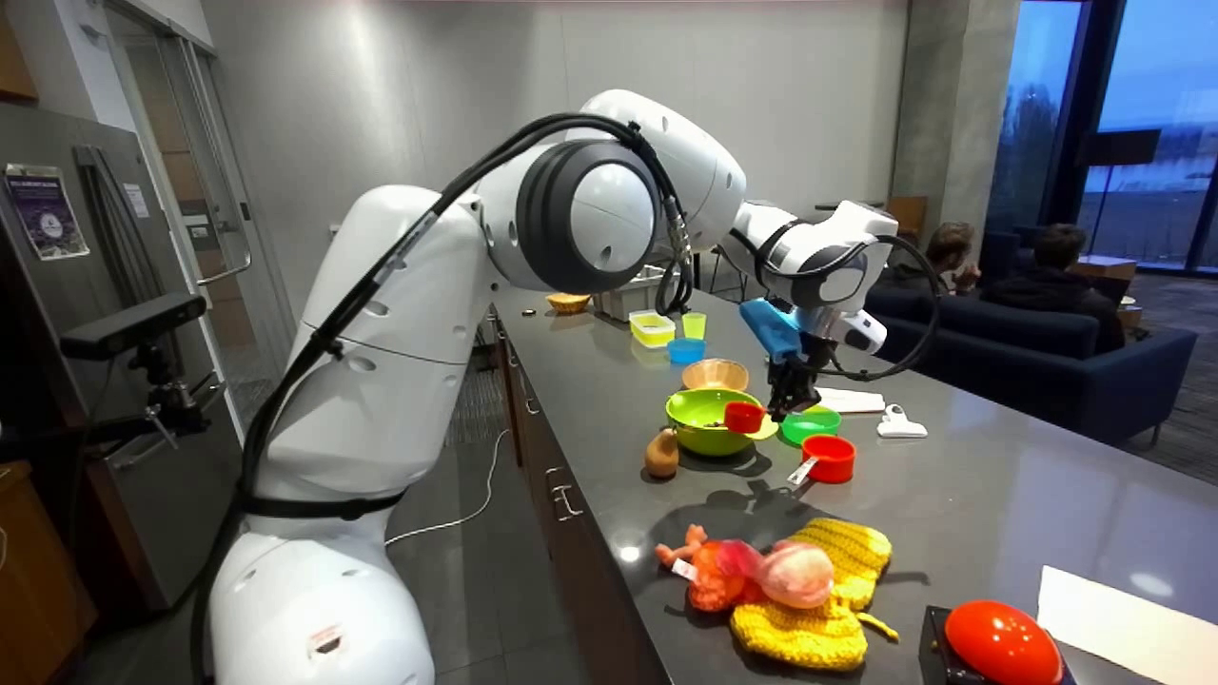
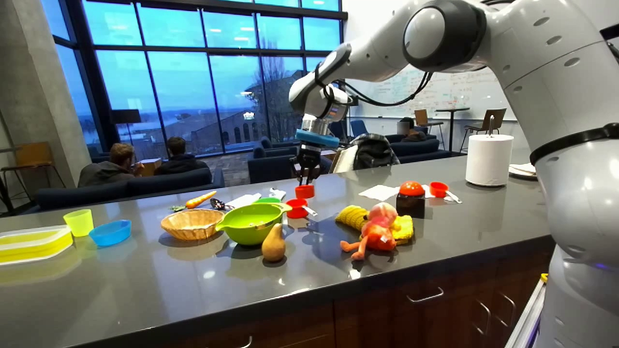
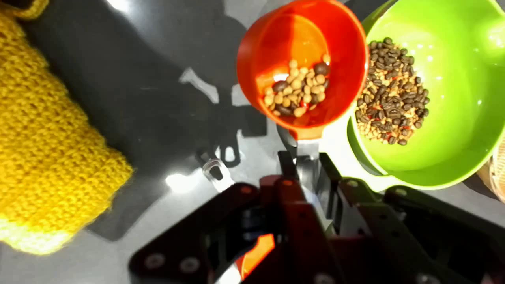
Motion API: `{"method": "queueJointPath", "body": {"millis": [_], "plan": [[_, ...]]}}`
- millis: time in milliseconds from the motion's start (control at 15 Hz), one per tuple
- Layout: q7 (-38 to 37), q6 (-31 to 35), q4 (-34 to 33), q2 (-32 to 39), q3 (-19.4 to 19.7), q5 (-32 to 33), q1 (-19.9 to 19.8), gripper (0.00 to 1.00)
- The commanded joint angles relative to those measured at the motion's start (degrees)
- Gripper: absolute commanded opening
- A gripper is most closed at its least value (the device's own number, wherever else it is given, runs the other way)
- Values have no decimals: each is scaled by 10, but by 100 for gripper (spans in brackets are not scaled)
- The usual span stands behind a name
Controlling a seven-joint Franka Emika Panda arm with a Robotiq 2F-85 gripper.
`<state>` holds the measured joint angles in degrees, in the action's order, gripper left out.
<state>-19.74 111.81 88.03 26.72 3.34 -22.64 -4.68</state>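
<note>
My gripper (image 3: 307, 159) is shut on the flat metal handle of a red measuring cup (image 3: 343, 47). Small tan pieces and dark beans lie inside that cup. It hangs above the counter beside a green bowl (image 3: 465, 110), overlapping the bowl's rim in the wrist view. Dark beans and tan bits are heaped in the bowl. In both exterior views the held cup (image 2: 304, 192) is raised, with the gripper (image 1: 775, 415) above it. A second red cup (image 1: 830, 459) with a metal handle rests on the counter close by. The bowl (image 1: 709, 442) stands upright.
A brown pear (image 2: 273, 244), a wicker basket (image 2: 192, 224) and a green cup (image 1: 811, 425) surround the bowl. Nearer the robot lie a yellow knitted piece (image 1: 809, 633), a red plush toy (image 1: 718, 576) and a red button (image 1: 1004, 639). A paper roll (image 2: 489, 159) stands further along.
</note>
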Motion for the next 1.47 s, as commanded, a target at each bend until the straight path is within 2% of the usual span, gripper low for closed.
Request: {"method": "queueJointPath", "body": {"millis": [0,867,1400], "plan": [[-11,10,1,-4,-4,-15,-3,4],[3,-45,-1,-6,4,38,-1,4],[1,-129,-10,-4,2,30,-5,4]]}}
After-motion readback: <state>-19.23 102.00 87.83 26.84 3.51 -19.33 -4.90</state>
